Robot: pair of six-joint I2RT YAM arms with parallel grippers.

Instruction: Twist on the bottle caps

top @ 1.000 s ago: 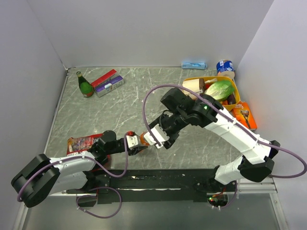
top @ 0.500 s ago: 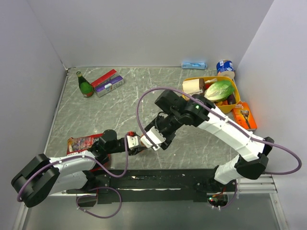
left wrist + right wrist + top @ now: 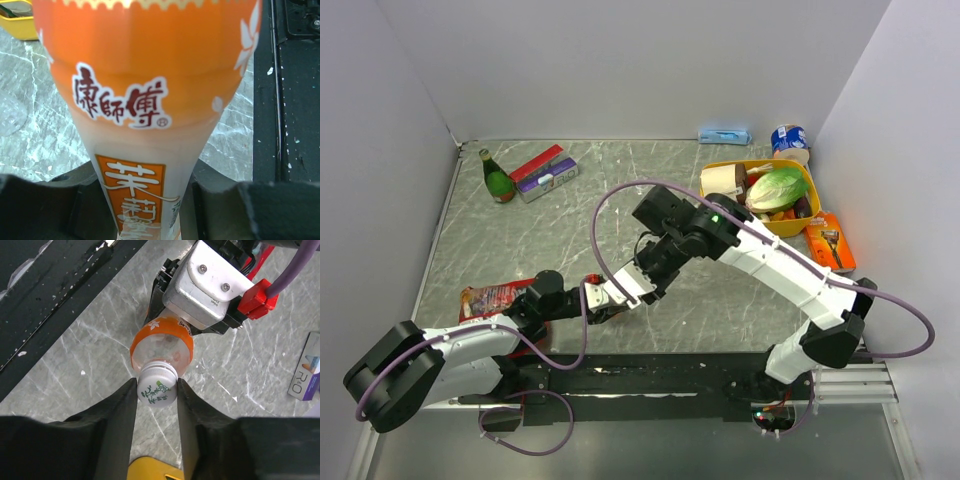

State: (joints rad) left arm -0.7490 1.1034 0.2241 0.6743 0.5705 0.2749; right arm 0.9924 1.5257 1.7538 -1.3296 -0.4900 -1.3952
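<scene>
The bottle (image 3: 145, 90) with the orange label is held in my left gripper (image 3: 142, 200), whose fingers are shut on its pale label band. In the top view the bottle (image 3: 603, 297) lies low and tilted near the table's front edge, between my left gripper (image 3: 590, 300) and my right gripper (image 3: 625, 288). In the right wrist view my right gripper (image 3: 156, 390) is shut on the whitish cap (image 3: 157, 388), which sits on the neck of the bottle (image 3: 162, 342).
A dark green glass bottle (image 3: 498, 177) and two flat boxes (image 3: 545, 170) stand at the back left. A red snack packet (image 3: 495, 297) lies by my left arm. A yellow tray (image 3: 790, 228) of food, an orange packet (image 3: 830, 240) and a can (image 3: 788, 138) are at the right.
My right arm has swung left and its gripper has closed in on the bottle's neck. My left gripper has stayed in place with the bottle.
</scene>
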